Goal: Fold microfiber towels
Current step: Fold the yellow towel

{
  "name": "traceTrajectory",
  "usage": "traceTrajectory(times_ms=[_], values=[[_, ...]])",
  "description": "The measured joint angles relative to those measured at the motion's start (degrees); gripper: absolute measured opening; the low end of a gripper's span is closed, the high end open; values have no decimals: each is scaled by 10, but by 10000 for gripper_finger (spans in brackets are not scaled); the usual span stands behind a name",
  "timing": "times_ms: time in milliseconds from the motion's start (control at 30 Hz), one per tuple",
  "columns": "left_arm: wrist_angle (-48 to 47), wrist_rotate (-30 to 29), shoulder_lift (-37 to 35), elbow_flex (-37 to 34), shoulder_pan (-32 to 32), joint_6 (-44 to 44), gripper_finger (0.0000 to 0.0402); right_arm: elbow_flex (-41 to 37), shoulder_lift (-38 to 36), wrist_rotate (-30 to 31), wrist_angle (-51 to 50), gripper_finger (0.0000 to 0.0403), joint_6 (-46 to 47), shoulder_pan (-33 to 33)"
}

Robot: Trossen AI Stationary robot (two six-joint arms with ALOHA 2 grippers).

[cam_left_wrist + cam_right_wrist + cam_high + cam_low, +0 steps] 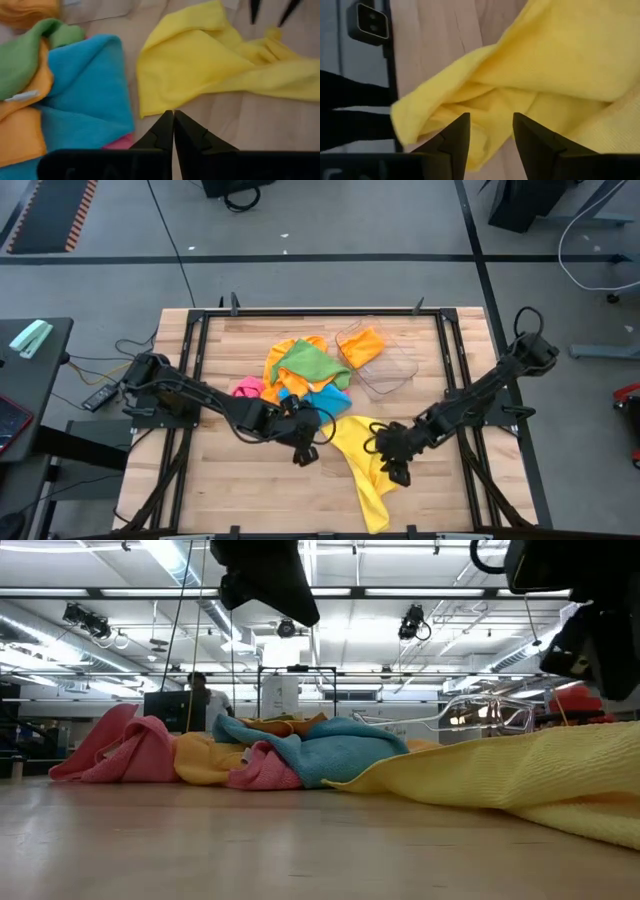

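A yellow towel (362,465) lies crumpled on the counter (230,490), running toward its front edge. The right pincer (397,468) hovers over it with fingers parted, apparently gripping nothing. The left pincer (305,452), fingers pressed together and empty, sits beside the heap of towels (300,375) near the counter's middle.

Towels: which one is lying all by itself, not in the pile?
The yellow towel. It lies stretched out alone toward the table's front edge, while the orange, green, blue and pink ones are heaped together.
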Motion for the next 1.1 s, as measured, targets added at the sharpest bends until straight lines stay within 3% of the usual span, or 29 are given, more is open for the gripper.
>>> traceTrajectory(times_ms=[167,367,533,667,867,1100], values=[[3,7,0,0,-18,18,22,0,46,42,0,158,-19,36],[3,7,0,0,-30,18,13,0,92,46,2,152,0,55],[6,7,0,0,-32,18,19,0,98,48,6,76,8,62],[17,6,0,0,-31,18,24,0,77,51,21,11,31,61],[71,6,0,0,-30,20,15,26,8,63,-12,9,95,54],[254,55,0,0,-32,68,25,177,-65,134,-194,7,58,51]])
